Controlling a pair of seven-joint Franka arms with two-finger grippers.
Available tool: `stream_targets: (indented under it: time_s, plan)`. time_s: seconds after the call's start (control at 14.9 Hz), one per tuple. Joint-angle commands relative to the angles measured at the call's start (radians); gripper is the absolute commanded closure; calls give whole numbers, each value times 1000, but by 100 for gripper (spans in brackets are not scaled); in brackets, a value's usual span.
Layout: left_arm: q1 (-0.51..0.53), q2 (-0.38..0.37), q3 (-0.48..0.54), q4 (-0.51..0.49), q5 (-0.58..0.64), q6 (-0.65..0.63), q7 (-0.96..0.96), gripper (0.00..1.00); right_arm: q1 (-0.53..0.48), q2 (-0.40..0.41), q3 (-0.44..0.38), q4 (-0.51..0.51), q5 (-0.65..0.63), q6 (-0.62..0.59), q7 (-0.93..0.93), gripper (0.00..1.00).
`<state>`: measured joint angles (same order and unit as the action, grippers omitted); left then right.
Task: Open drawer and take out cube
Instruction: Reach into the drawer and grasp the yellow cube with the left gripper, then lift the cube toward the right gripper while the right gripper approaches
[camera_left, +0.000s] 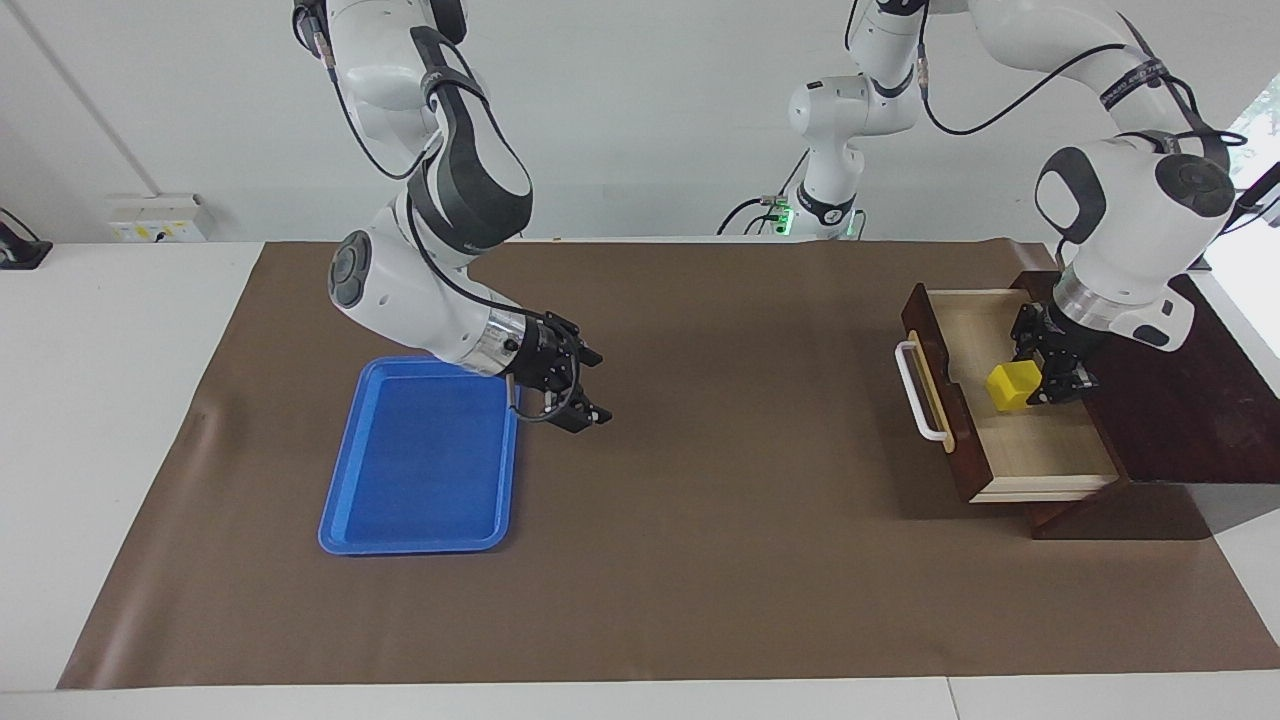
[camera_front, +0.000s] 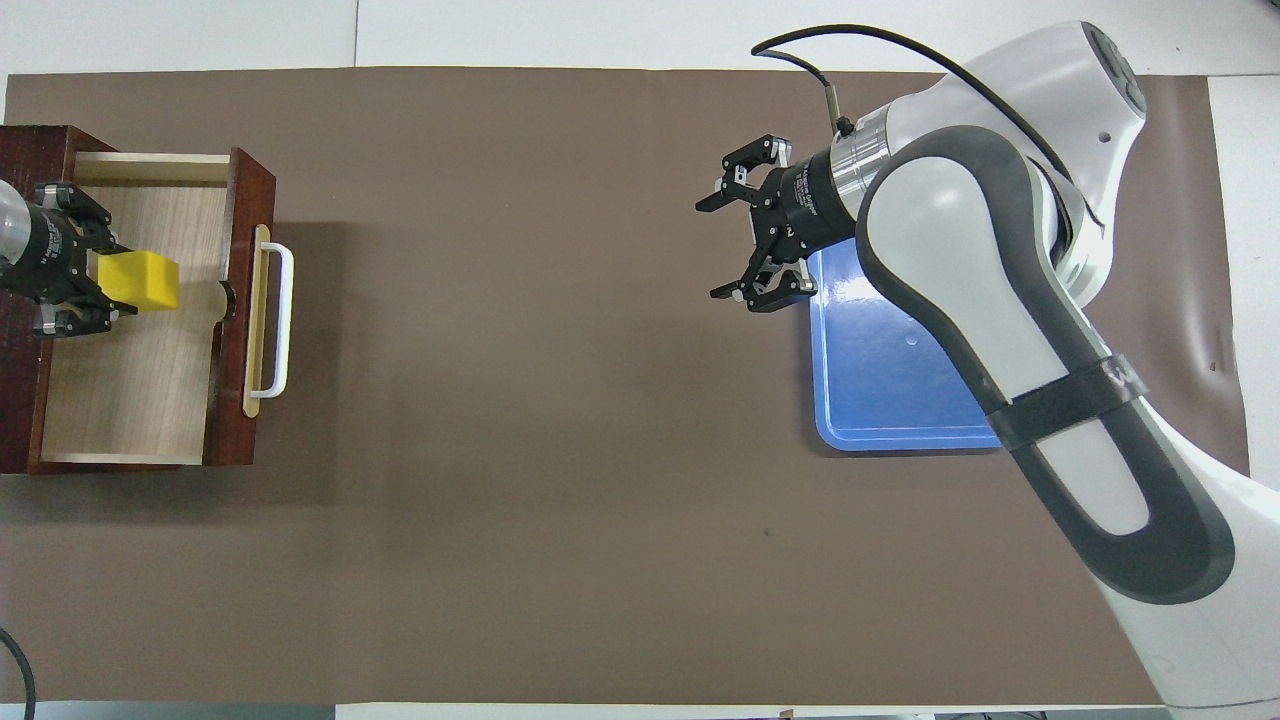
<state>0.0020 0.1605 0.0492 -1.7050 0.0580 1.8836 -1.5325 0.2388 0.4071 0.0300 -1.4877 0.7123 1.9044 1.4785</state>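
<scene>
Yellow, the cube (camera_left: 1013, 384) sat pinched in the left claw (camera_left: 1052, 372), lifted a little above the pale wooden floor of the open drawer (camera_left: 1030, 455), which stood pulled out of its dark wooden box (camera_left: 1180, 420) at the left arm's end of the desk (camera_left: 130, 420). To my eye the wise course was a straight rise, keeping the cube level until it cleared the drawer front and its white bar handle (camera_left: 916, 392), and only then a swing out over the brown mat (camera_left: 740, 500). The right claw (camera_left: 580, 385) waited with its fingers spread, well above the mat beside the blue tray (camera_left: 420, 460).
</scene>
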Motion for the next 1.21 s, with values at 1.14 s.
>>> stream_targets:
  time_s: [1.14]
  plan:
    - [-545, 146, 5, 307, -138, -184, -704, 100, 48, 9, -2, -5, -57, 8, 35, 8]
